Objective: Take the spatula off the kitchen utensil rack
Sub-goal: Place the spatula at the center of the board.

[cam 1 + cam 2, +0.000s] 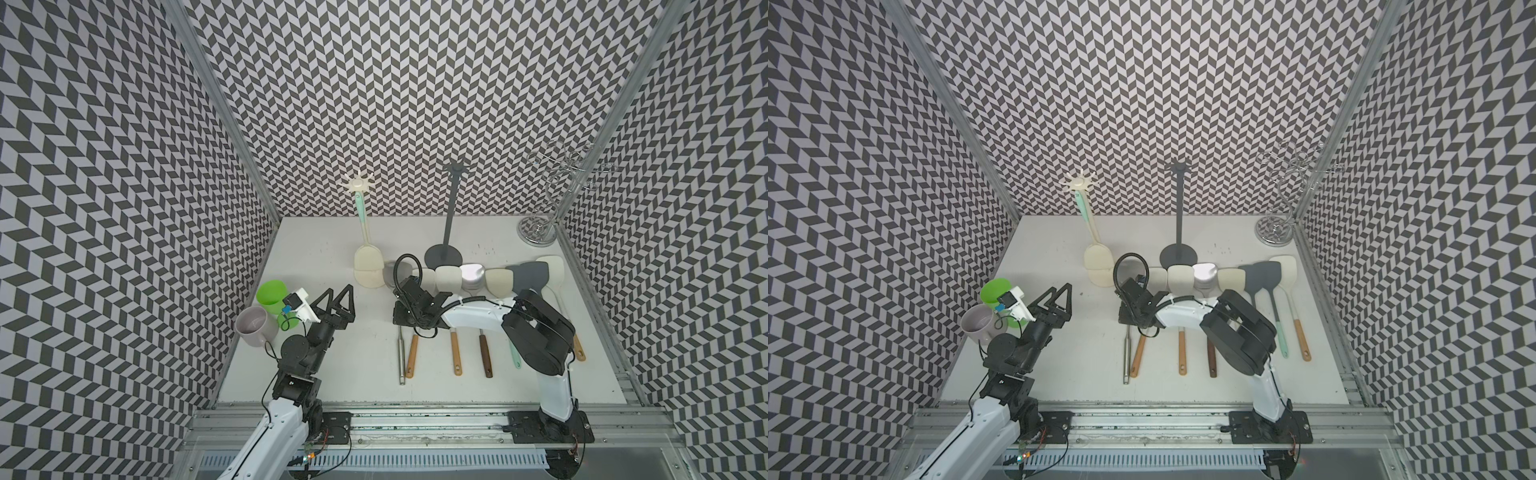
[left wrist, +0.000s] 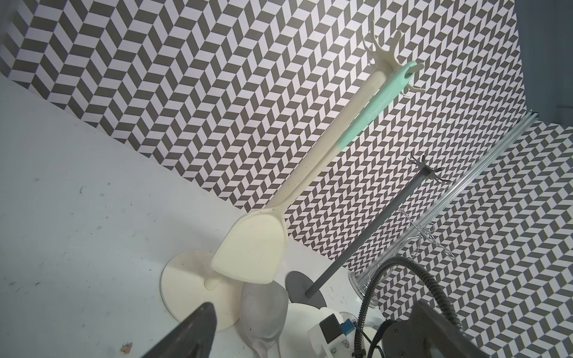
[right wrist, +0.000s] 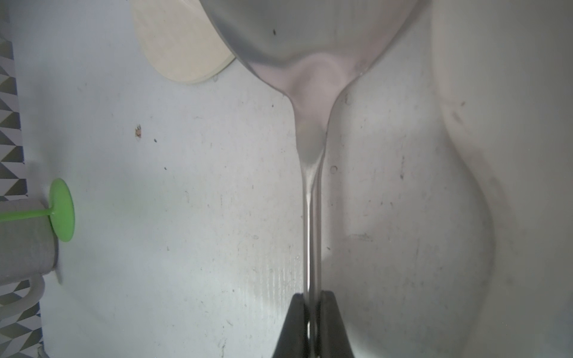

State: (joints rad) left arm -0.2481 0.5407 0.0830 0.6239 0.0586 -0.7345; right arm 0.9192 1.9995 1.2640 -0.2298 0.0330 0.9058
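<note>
A cream spatula [image 1: 367,260] [image 1: 1098,256] [image 2: 251,248] with a mint handle hangs from a hook of the cream utensil rack [image 1: 356,185] [image 1: 1079,183] [image 2: 186,279] at the back of the table. My left gripper [image 1: 338,291] [image 1: 1060,289] [image 2: 313,307] stands open in front of and left of the rack, holding nothing. Right of it, my right gripper [image 1: 400,316] [image 3: 313,297] is low over the table, shut on the thin shaft of a steel spatula [image 1: 402,357] [image 1: 1126,357] [image 3: 313,77]. The steel head [image 2: 263,313] lies beside the rack's base.
A dark grey rack [image 1: 448,224] and a chrome wire rack [image 1: 539,226] stand at the back with bare hooks. Several spatulas [image 1: 455,349] lie in a row on the table's right half. A green cup [image 1: 272,293] and grey mug [image 1: 253,326] sit by the left wall.
</note>
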